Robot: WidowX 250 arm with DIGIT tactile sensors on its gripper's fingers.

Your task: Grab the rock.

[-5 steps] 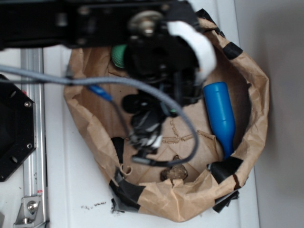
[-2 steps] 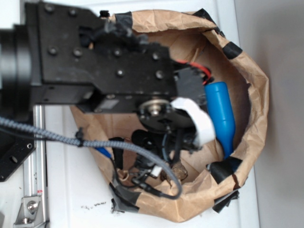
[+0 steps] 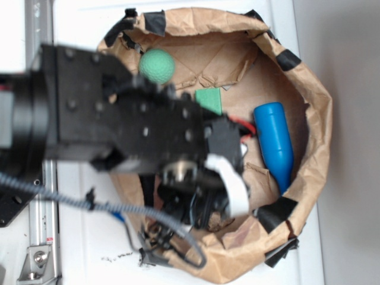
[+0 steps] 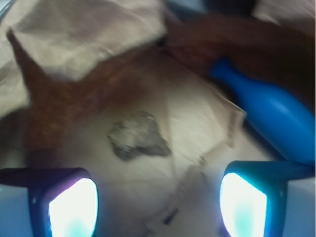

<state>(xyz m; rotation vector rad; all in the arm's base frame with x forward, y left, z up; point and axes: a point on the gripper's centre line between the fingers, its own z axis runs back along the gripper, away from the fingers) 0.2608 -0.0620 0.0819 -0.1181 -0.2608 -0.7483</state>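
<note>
Rock (image 4: 138, 142) lies on the brown paper of the bag (image 3: 314, 119), ahead of the gripper (image 4: 158, 205) and a little left of centre. Shift left, descend, then close. Its fingers (image 4: 71, 205) stand wide apart, holding nothing. A blue bottle (image 4: 269, 108) lies to the right.

Black screwed arm (image 3: 119, 127), braided grey cable (image 3: 53, 193)

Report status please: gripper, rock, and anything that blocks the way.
Gripper open, holds nothing. Rock lies on the paper ahead, between the fingers' line, not touched. Blue bottle off to the side, apart from rock; path free.
</note>
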